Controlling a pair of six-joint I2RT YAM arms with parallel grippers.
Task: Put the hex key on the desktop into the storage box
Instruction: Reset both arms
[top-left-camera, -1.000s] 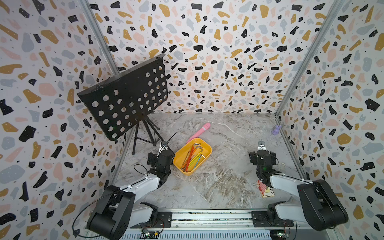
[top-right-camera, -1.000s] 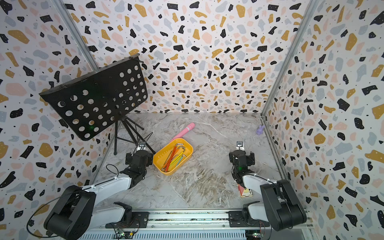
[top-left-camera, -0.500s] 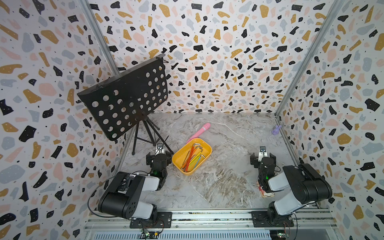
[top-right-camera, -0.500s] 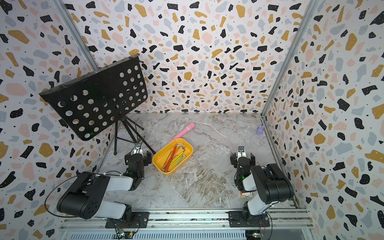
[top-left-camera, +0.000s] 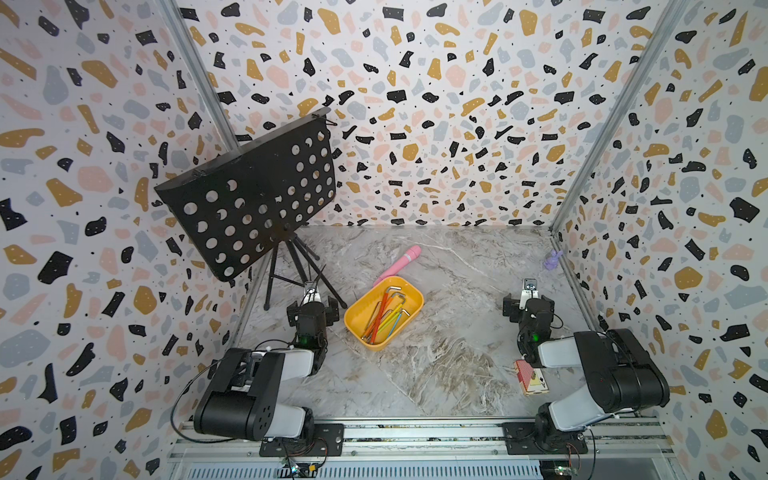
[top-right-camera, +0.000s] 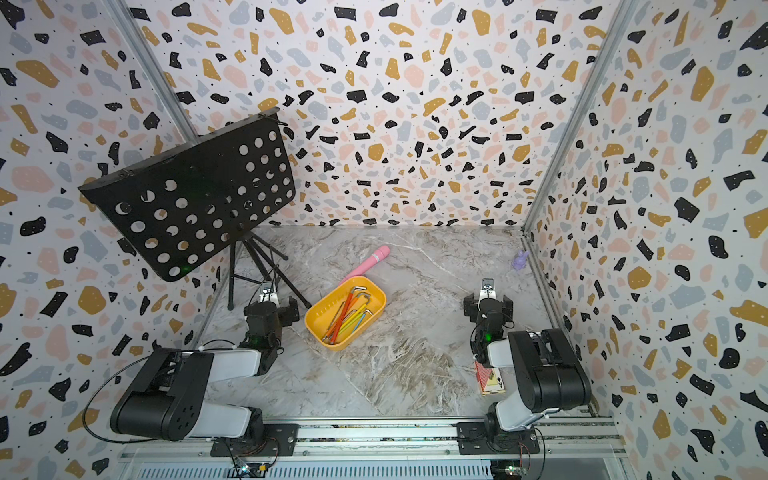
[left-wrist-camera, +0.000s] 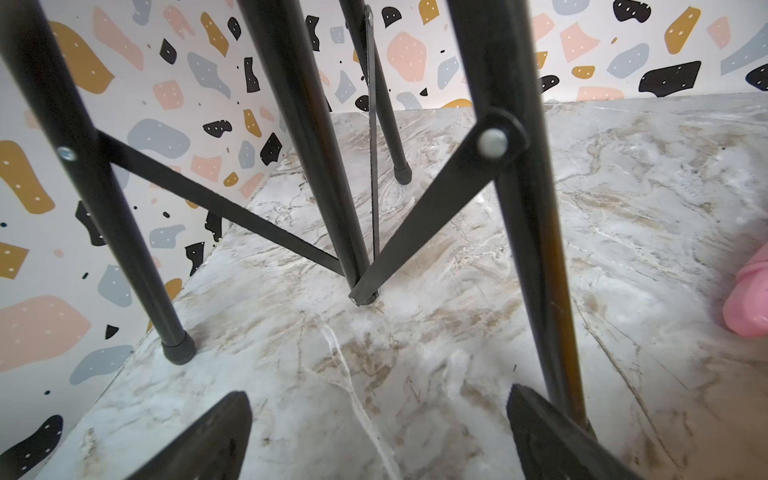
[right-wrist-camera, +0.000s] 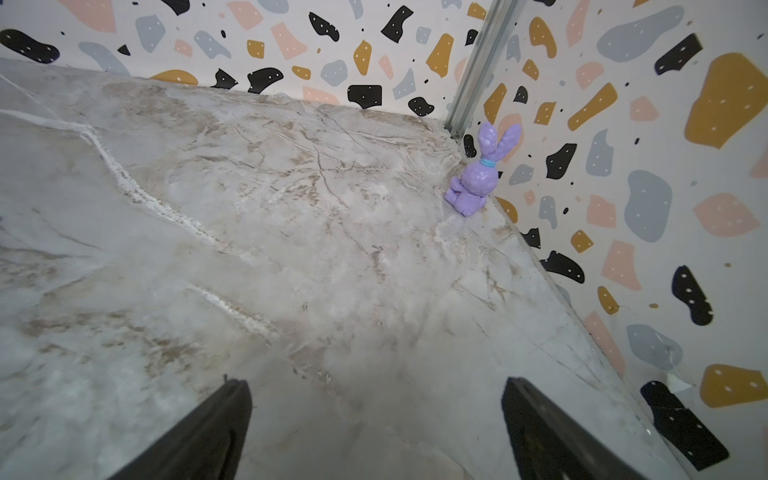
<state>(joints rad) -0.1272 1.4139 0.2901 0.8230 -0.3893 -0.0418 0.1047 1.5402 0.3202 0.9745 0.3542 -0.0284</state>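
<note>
In a top view, hex keys (top-left-camera: 388, 316) lie in the storage box (top-left-camera: 358, 319), left of bench (top-left-camera: 449, 365) centre; I see 0 loose outside. Left wrist: my left jaws gape empty beside stand legs (left-wrist-camera: 528, 249). Right wrist: right jaws spread wide, empty. Task looks finished.

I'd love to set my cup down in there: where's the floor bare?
Bare: the desktop between the storage box and the right tool, and the back strip from the pink stick to the purple rabbit. Crowded: the stand legs by the left tool.

Terrazzo-speckled walls (top-left-camera: 415, 104) surround; music stand (top-left-camera: 266, 170) (black, perforated) tilted.
</note>
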